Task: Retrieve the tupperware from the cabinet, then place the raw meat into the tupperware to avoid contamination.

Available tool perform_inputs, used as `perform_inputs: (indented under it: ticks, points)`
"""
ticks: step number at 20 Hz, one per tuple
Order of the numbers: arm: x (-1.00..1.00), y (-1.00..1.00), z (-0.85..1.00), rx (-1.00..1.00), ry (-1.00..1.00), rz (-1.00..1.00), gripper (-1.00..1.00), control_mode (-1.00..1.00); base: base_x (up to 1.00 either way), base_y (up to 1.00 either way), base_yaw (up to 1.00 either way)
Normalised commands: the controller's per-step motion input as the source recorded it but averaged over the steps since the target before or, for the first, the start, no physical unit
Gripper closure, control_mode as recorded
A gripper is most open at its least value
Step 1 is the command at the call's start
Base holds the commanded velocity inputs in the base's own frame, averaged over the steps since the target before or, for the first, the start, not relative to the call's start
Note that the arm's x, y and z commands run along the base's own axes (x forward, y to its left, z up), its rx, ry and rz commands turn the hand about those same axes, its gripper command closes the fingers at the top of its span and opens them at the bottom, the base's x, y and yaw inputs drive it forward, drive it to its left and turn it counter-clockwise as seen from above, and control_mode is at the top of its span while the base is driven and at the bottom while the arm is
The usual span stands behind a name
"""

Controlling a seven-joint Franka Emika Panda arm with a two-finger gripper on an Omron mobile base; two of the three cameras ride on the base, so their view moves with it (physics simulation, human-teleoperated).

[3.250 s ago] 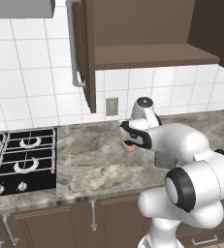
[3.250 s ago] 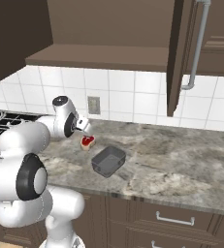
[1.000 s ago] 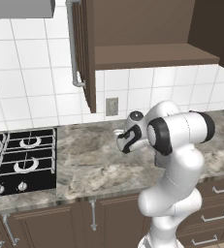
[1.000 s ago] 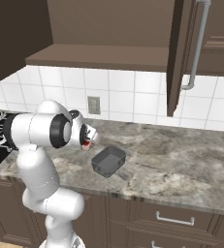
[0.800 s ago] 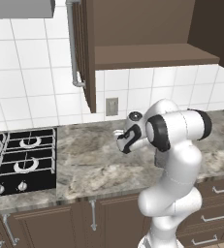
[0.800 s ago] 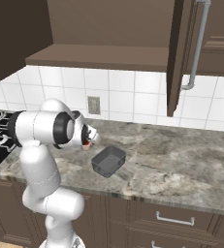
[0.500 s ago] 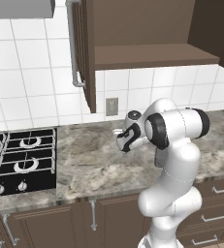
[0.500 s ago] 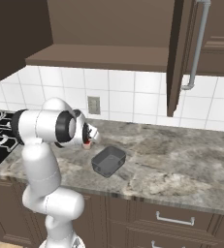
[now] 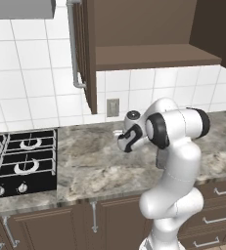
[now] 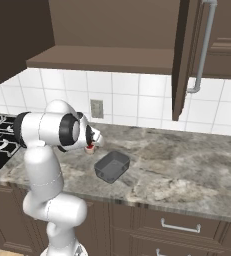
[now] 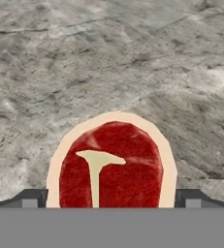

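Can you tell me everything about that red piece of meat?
The raw meat is a small, flat, rounded steak piece: deep red, with a pale tan fatty rim and a pale T-shaped streak through its middle. It looks raw and uncooked. It lies on the grey marbled counter, right between the two dark tips of the open gripper, which do not appear to squeeze it. In the right base view it peeks out as a red spot beside the robot's hand, apart from the tupperware.

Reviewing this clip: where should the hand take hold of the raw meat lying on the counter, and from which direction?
Across its two side edges, coming straight down from above. The raw meat lies flat on the counter, so only the pale fatty rim offers faces to pinch. The hand is open with a fingertip just outside each side of the steak, which already suits a pinch across the width.
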Motion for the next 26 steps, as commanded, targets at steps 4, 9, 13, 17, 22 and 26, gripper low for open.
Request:
perform_inputs:
  ticks: [4,9,13,17,22,26]
  points:
    - [0.00,0.00,-1.00,-0.13,0.00,0.00,-1.00,-1.00,0.00,0.00,0.00]
    - [0.00,0.04,-1.00,-0.12,0.00,0.00,1.00,-1.00,0.00,0.00,0.00]
    - [0.00,0.01,-0.91,-0.08,0.00,0.00,1.00,-1.00,0.00,0.00,0.00]
    - [-0.03,0.00,-0.23,0.00,0.00,0.00,1.00,-1.00,0.00,0.00,0.00]
    - [-0.03,-0.07,0.14,0.05,0.00,0.00,1.00,-1.00,0.00,0.00,0.00]
    - [-0.31,-0.20,0.50,0.11,0.00,0.00,1.00,-1.00,0.00,0.00,0.00]
